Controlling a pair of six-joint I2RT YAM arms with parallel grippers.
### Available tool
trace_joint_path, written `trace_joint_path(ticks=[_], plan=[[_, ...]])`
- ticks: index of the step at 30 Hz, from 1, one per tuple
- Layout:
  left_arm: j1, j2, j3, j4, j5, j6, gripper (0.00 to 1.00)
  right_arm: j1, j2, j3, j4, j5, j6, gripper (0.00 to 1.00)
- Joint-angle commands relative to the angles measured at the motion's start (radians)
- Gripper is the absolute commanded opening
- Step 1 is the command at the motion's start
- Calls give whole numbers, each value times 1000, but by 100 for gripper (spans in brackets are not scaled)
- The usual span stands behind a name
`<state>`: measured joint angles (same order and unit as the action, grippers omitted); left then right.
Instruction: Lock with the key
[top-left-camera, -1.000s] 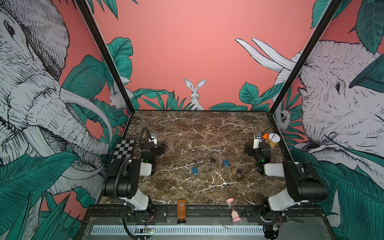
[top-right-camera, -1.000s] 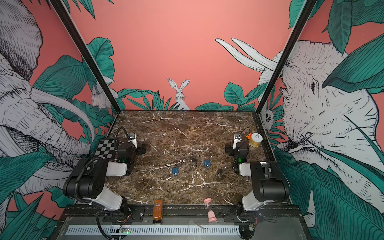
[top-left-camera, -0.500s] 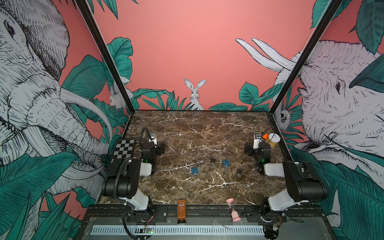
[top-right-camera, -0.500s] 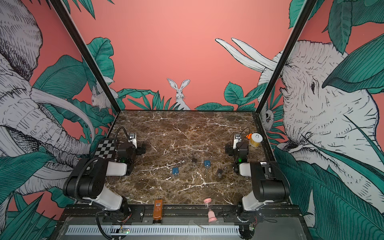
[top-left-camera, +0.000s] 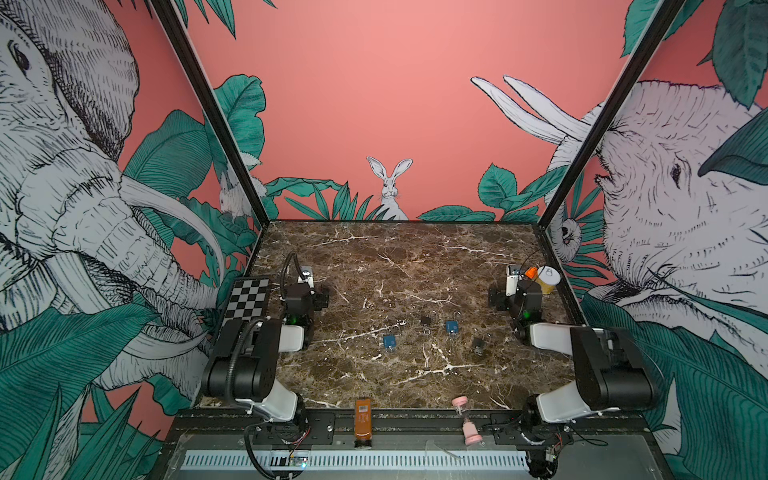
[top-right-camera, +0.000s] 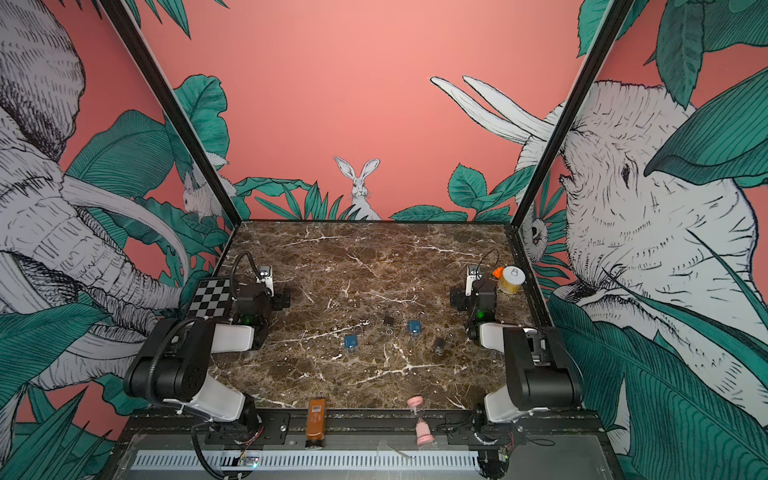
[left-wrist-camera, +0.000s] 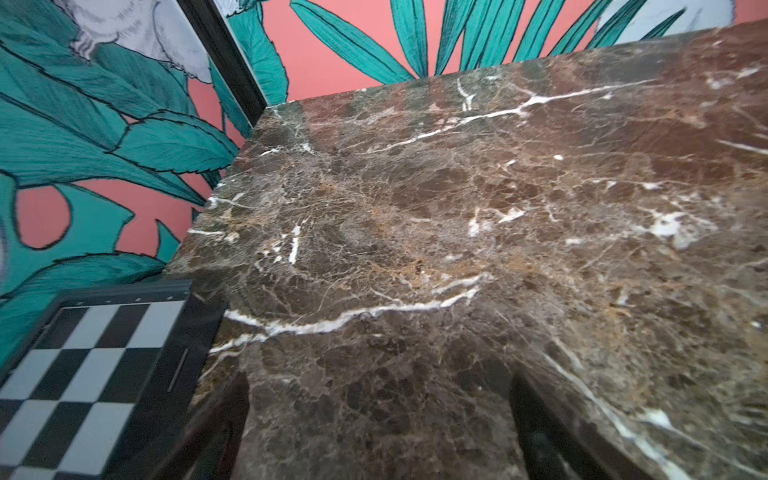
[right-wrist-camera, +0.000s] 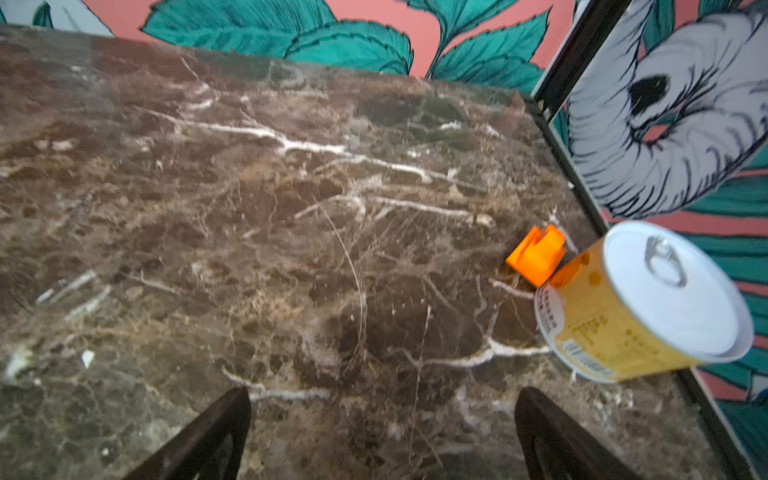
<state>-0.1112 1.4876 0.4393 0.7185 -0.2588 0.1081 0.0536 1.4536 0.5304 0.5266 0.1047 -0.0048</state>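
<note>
Several small padlocks lie mid-table in both top views: a blue padlock, a black padlock, a second blue one and a black one. A small metal ring lies by the first black padlock; the key itself is too small to make out. My left gripper rests open at the left edge, far from the padlocks, over bare marble. At the right edge my right gripper is likewise open and empty. Neither wrist view shows a padlock.
A yellow can and an orange clip stand just right of the right gripper. A checkerboard lies left of the left gripper. An orange-brown bar and a pink hourglass sit at the front rail.
</note>
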Motion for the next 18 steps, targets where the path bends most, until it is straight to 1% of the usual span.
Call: trace_joint_path(ticks=[1,2,3,4,6,7,8,9,10,11,13,14,16,18], plan=[[-55,-174,116,-225,-164,24,98,38,-119,198,-378,103,113,98],[-60,-201,137,-241,-229,-21,98,55,-131,232,-445,107,154,98],[-60,-232,181,-355,-264,-121,98,87,-140,262,-505,125,184,98],[-58,-255,242,-489,-249,-208,98,120,-148,288,-568,129,208,98],[-59,-273,340,-671,-139,-316,98,182,-147,355,-729,85,228,98],[-63,-279,380,-751,-54,-376,98,225,-152,383,-801,86,224,98],[-65,-284,399,-785,44,-412,98,271,-162,394,-856,94,214,98],[-75,-287,418,-831,127,-427,98,302,-171,400,-894,122,227,98],[-95,-288,438,-886,205,-428,98,331,-182,413,-962,154,276,98],[-127,-294,444,-912,254,-421,98,339,-196,421,-1024,148,336,98],[-181,-302,445,-959,292,-432,98,347,-227,411,-1106,109,443,97],[-202,-305,442,-967,321,-446,98,359,-251,386,-1114,90,486,95],[-227,-294,435,-961,394,-483,98,390,-287,342,-1137,90,550,92],[-246,-261,431,-925,467,-503,98,427,-310,299,-1162,118,596,91]])
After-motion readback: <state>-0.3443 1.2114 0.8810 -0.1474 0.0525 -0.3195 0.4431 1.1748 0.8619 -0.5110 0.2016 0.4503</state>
